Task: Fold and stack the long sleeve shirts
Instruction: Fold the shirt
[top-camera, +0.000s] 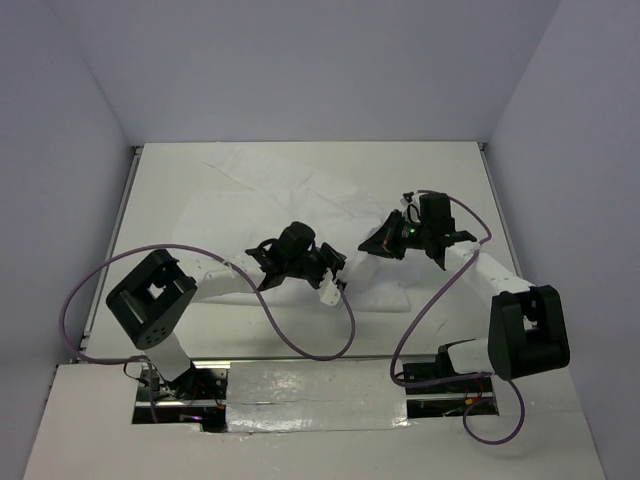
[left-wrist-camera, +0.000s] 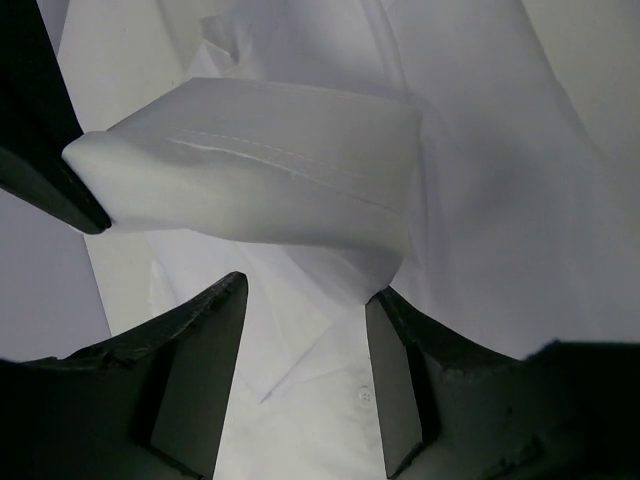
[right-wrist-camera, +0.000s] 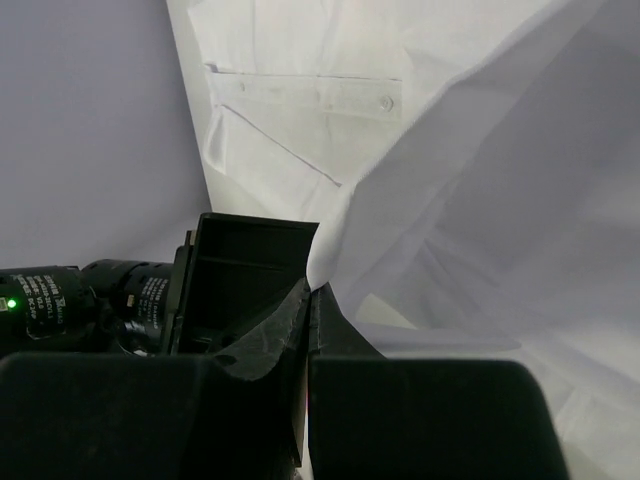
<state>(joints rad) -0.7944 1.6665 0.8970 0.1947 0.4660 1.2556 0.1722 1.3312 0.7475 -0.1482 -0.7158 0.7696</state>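
The white long sleeve shirt (top-camera: 280, 190) lies wrinkled and spread over the middle of the table. My right gripper (top-camera: 377, 245) is shut on a raised fold of it, and cloth comes out from between the closed tips (right-wrist-camera: 312, 290). My left gripper (top-camera: 333, 278) hovers just left of that, open, over the shirt's near edge. In the left wrist view its fingers (left-wrist-camera: 205, 360) stand apart with flat cloth and a small button (left-wrist-camera: 362, 395) below the gap. A stitched cuff (left-wrist-camera: 260, 175) hangs lifted in front of them.
The white tabletop (top-camera: 450, 180) is walled at the back and both sides. Purple cables (top-camera: 300, 345) loop across the near edge by the arm bases. The left arm's black wrist housing (right-wrist-camera: 245, 270) sits close beside the right gripper's fingertips.
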